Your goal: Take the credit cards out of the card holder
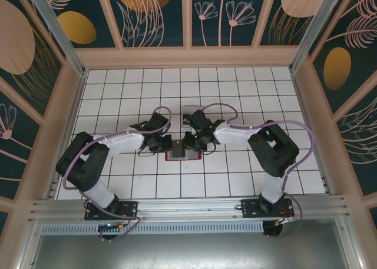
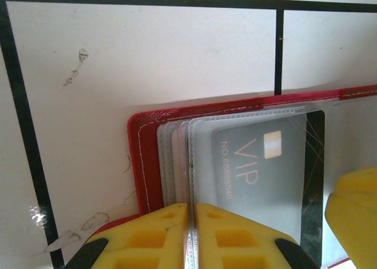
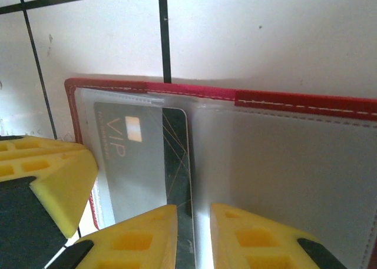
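The red card holder (image 1: 184, 156) lies open on the white tiles between both arms. My left gripper (image 2: 192, 236) is shut on the edge of one see-through sleeve (image 2: 200, 163) of the card holder (image 2: 143, 163). A pale grey VIP credit card (image 2: 259, 169) sits in that sleeve, with a dark strip at one end. My right gripper (image 3: 194, 239) is low over the holder (image 3: 294, 101). Its jaws stand a narrow gap apart, and the VIP card's (image 3: 177, 157) dark edge runs between them. Nothing looks clamped there.
The floor is white tile with black grid lines (image 1: 235, 92), enclosed by patterned walls. A metal rail (image 1: 188, 207) runs along the near edge by the arm bases. The right gripper's yellow finger (image 2: 353, 216) shows at the left wrist view's right edge, close to the left fingers.
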Robot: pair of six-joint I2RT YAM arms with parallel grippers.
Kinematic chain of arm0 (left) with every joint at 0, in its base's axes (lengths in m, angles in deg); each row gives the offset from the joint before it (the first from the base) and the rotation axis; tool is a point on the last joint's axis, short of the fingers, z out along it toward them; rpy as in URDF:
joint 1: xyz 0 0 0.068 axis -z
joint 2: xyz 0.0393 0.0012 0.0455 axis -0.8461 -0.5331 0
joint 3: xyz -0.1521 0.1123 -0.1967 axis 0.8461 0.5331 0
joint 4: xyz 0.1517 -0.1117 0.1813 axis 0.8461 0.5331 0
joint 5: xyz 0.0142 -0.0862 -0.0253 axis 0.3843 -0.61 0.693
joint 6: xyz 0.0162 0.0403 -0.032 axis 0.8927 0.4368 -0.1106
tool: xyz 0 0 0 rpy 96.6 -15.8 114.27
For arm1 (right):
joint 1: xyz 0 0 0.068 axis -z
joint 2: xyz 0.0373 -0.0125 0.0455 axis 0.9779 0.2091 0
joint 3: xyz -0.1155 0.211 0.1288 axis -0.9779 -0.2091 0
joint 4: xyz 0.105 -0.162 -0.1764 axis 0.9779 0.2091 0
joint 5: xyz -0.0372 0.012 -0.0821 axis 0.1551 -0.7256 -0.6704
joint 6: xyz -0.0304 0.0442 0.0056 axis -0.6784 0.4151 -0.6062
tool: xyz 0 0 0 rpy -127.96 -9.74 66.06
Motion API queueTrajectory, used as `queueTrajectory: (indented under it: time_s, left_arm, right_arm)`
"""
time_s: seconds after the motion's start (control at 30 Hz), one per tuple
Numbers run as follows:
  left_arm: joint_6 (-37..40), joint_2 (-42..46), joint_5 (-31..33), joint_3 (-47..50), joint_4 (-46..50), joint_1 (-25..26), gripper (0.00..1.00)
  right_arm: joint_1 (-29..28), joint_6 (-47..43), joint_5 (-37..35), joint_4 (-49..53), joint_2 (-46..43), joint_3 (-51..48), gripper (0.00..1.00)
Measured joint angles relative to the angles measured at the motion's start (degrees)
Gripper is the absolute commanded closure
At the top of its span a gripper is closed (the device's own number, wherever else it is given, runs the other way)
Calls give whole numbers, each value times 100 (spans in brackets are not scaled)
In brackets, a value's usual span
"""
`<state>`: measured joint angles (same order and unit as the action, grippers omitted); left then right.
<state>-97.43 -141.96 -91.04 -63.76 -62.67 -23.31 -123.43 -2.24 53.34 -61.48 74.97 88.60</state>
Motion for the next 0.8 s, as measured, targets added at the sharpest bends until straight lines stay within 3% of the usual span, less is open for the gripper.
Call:
queueTrajectory:
  time_s: [0.8]
  left_arm:
    - [2,-55,31,-92,107,37,88]
  right_arm:
    - [142,28,699,-1117,24,-549,79]
